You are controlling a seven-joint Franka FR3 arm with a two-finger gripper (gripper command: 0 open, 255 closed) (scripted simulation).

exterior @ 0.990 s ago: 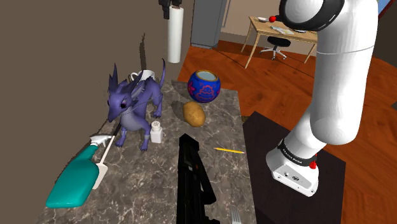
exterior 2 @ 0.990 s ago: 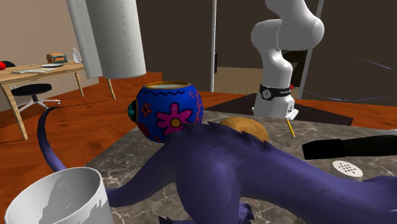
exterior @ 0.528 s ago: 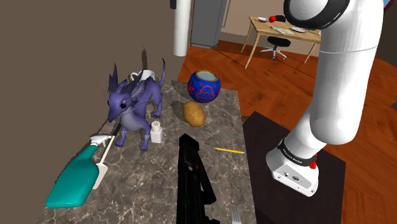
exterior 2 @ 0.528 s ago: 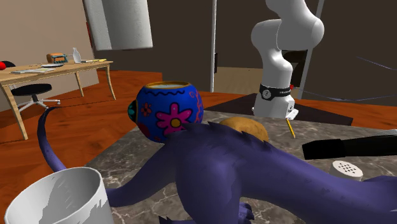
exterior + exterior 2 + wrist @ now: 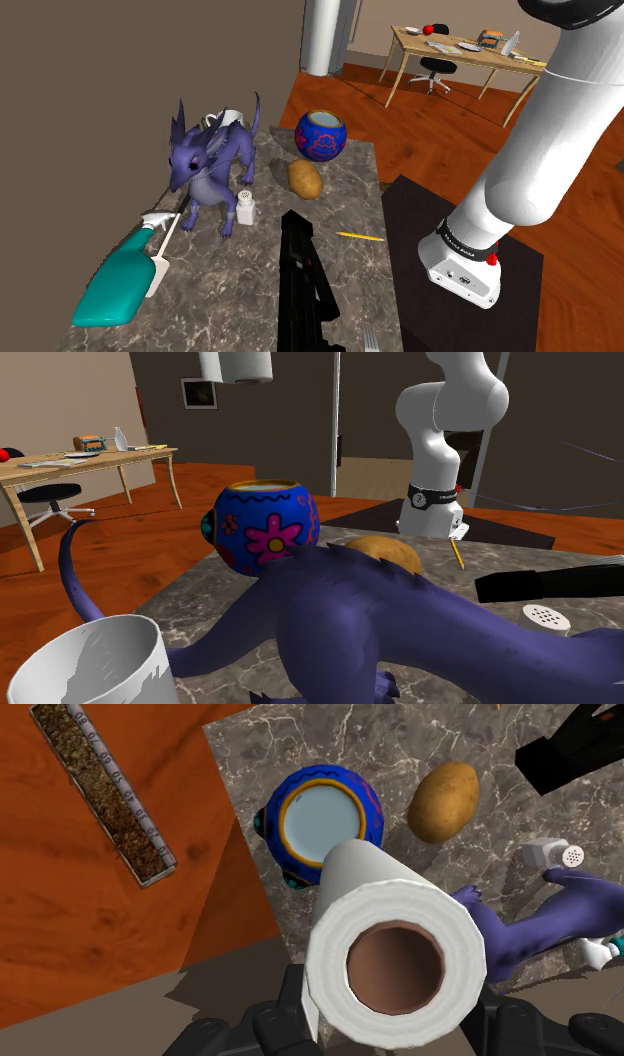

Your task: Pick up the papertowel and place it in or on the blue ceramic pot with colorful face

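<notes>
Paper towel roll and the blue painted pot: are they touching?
Apart. In the second exterior view the paper towel roll hangs high above the blue pot, with bare wall showing between them.

The paper towel roll (image 5: 395, 954) clamped in the matt black claw (image 5: 395, 1022) looks like soft, matt white paper around a plain brown cardboard core. Straight ahead of the claw, the pot (image 5: 322, 822) is smooth, glossy blue with bright painted patterns. The countertop (image 5: 400, 744) under it is polished grey marble with pale veins. The potato (image 5: 443, 801) just past the pot has dull tan skin, and the floor (image 5: 100, 904) off to the claw's side is reddish wood with a slight sheen.
</notes>
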